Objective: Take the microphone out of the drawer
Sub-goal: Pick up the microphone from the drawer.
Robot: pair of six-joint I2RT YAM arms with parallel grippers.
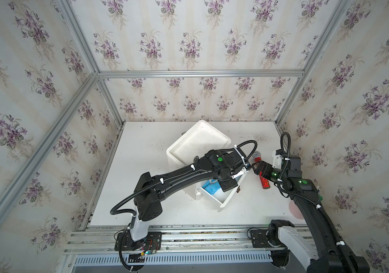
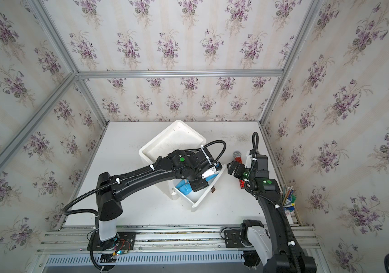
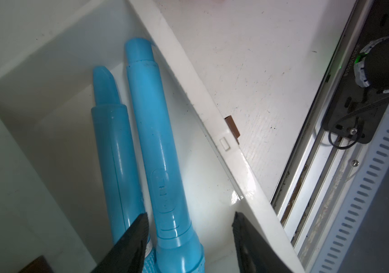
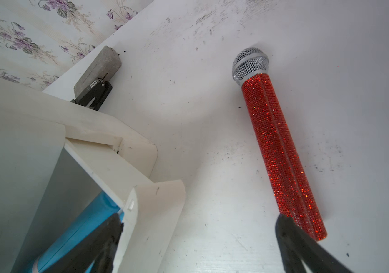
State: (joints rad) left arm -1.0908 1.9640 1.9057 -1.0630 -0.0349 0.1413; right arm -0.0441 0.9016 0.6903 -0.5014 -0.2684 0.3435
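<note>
The left end effector (image 3: 188,216) was nearer the work. It hung inside the open drawer (image 3: 204,111) with its two black fingers parted to either side of a blue microphone (image 3: 151,132), which passed straight between them. One finger sat close against the body and the other stood clear near the drawer front, so nothing was clamped yet. In both top views that microphone's long axis ran roughly from 8 to 2 o'clock, parallel to the drawer front. A second blue microphone (image 3: 115,146) lay just beside it, deeper in the drawer.

Both blue microphones were smooth, glossy plastic tubes that widened toward a collar, and the nearer one carried an oval switch panel. They will likely be slippery to hold.

At about 3 o'clock from the drawer a red microphone (image 4: 276,141) lay on the white desk (image 4: 188,94). It was rhinestone-rough, with a silver mesh head pointing to 12. The right end effector (image 4: 199,225) hovered over its tail, spread wide and empty.
</note>
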